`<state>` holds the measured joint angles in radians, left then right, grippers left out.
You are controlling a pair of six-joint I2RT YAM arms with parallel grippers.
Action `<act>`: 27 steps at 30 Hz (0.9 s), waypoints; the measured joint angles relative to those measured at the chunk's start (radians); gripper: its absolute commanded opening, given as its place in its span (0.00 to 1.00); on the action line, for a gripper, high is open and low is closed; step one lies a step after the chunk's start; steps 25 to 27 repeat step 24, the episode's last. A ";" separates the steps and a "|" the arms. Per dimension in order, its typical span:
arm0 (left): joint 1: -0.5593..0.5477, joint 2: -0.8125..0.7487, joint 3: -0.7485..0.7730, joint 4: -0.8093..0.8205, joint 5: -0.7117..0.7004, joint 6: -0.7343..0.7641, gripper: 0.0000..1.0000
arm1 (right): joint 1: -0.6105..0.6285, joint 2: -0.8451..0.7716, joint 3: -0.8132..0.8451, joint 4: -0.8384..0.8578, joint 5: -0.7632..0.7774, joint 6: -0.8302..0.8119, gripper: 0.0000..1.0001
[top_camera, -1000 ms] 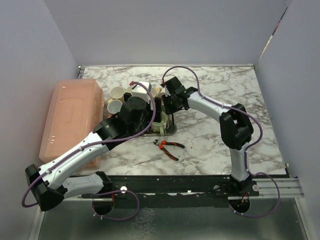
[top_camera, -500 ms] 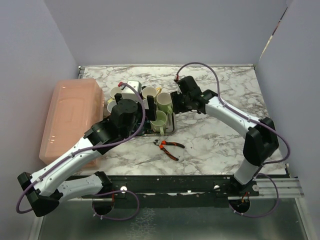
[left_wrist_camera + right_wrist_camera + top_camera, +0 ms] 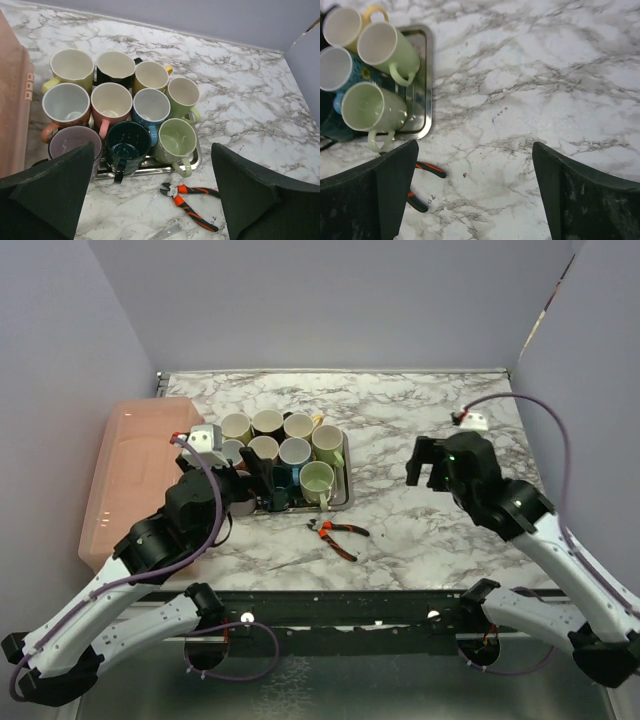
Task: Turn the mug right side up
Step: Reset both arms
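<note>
Status check, task: mug right side up.

- Steel tray (image 3: 195,159) sits on the marble bench (image 3: 430,410), left of centre, packed with ten mugs.
- Left wrist view looks straight down into them. Back row: yellow-green mug (image 3: 72,65), black mug (image 3: 116,65), yellow-handled mug (image 3: 151,76), pale green mug (image 3: 183,92).
- Middle row: orange mug (image 3: 65,102), pink mug (image 3: 111,100), blue mug (image 3: 151,106).
- Front row: purple mug (image 3: 70,145), dark teal mug (image 3: 127,142), second pale green mug (image 3: 175,137), its handle over the tray's near rim.
- Every one shows an open mouth and inner wall. No upturned base anywhere in the tray or on the bench.
- Cannot tell from these views which mug was the target; wherever it is, it stands mouth up in the tray among the others.
- Left pincer (image 3: 152,150): fingers spread wide, nothing between them, hanging above the tray's near side.
- Right pincer (image 3: 475,150): fingers spread wide, empty, over bare marble well to the right of the tray.
- Also present: orange-handled pliers (image 3: 187,197) on the bench just in front of the tray; pink lidded bin (image 3: 135,470) at the left edge.

Judgement: the flip looks complete, with no mug gripped or touched. Nothing seems left except parking the arms.
</note>
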<state>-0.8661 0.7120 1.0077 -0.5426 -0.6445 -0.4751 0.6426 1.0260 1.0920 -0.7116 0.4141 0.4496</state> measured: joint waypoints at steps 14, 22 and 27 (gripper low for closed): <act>0.000 -0.110 0.274 -0.198 -0.042 0.028 0.99 | 0.000 -0.407 0.213 -0.132 0.304 -0.021 1.00; 0.000 -0.121 0.325 -0.237 -0.057 0.051 0.99 | 0.000 -0.432 0.253 -0.131 0.336 -0.066 1.00; 0.000 -0.122 0.326 -0.245 -0.058 0.055 0.99 | 0.000 -0.434 0.252 -0.130 0.337 -0.073 1.00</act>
